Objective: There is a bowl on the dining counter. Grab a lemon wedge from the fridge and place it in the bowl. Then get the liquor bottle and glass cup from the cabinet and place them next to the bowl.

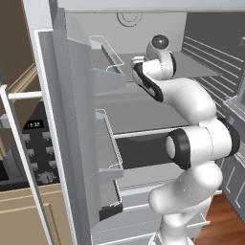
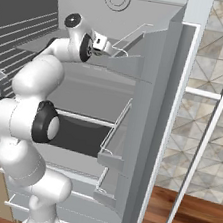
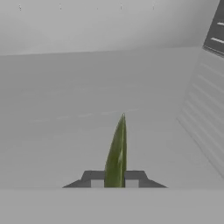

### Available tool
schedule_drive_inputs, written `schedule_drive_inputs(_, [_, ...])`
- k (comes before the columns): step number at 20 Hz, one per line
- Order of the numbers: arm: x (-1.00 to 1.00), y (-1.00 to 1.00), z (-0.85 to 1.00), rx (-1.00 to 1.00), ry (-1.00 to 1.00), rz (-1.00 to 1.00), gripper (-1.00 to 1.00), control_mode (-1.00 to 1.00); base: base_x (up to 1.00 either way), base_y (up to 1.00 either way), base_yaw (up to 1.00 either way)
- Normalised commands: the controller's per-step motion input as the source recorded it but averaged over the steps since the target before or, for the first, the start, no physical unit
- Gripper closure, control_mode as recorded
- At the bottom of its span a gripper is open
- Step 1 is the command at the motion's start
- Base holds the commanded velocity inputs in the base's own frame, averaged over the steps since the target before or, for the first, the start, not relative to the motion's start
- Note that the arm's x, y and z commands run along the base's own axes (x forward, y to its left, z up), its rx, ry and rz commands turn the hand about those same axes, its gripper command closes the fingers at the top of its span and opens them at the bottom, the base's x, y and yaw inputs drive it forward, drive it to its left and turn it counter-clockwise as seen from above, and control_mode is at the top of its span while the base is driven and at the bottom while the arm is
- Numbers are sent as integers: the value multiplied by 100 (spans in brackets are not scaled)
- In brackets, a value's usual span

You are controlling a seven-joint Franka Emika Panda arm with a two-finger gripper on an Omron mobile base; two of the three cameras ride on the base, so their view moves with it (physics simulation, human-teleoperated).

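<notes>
The fridge (image 1: 143,117) stands with both doors open, and my arm reaches in over its upper grey shelf (image 2: 87,82). In the hand view a thin dark green lemon wedge (image 3: 117,151) stands upright between the two dark fingertips (image 3: 92,176), with my gripper (image 3: 114,178) shut on it above the bare shelf floor. From the right base view the hand (image 2: 101,42) sits high in the fridge, near the door's wire-railed bin (image 2: 128,60). The bowl, dining counter, bottle, cup and cabinet are out of view.
The left fridge door (image 1: 72,124) with its bins stands close beside the arm, the right door (image 2: 155,120) on the other side. A dark stove panel (image 1: 38,153) and tan drawers (image 1: 28,215) lie left. Wood floor (image 2: 194,217) lies under a tiled wall (image 2: 222,59).
</notes>
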Motion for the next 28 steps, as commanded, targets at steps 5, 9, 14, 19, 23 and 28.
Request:
schedule_drive_inputs(5, [-9, 0, 0, 0, 1, 1, 100, -100, 0, 0, 0])
schedule_drive_inputs(9, [-59, 0, 1, 0, -5, 7, 100, -100, 0, 0, 0])
schedule_drive_inputs(14, [-86, 0, 0, -1, -15, 3, 100, -100, 0, 0, 0])
schedule_drive_inputs(19, [-100, -2, 13, 0, -22, 7, 100, -100, 0, 0, 0])
schedule_drive_inputs(23, [-100, 0, 17, -1, -3, 8, 100, -100, 0, 0, 0])
schedule_drive_inputs(28, [-100, 0, 39, -3, 0, 5, 100, -100, 0, 0, 0])
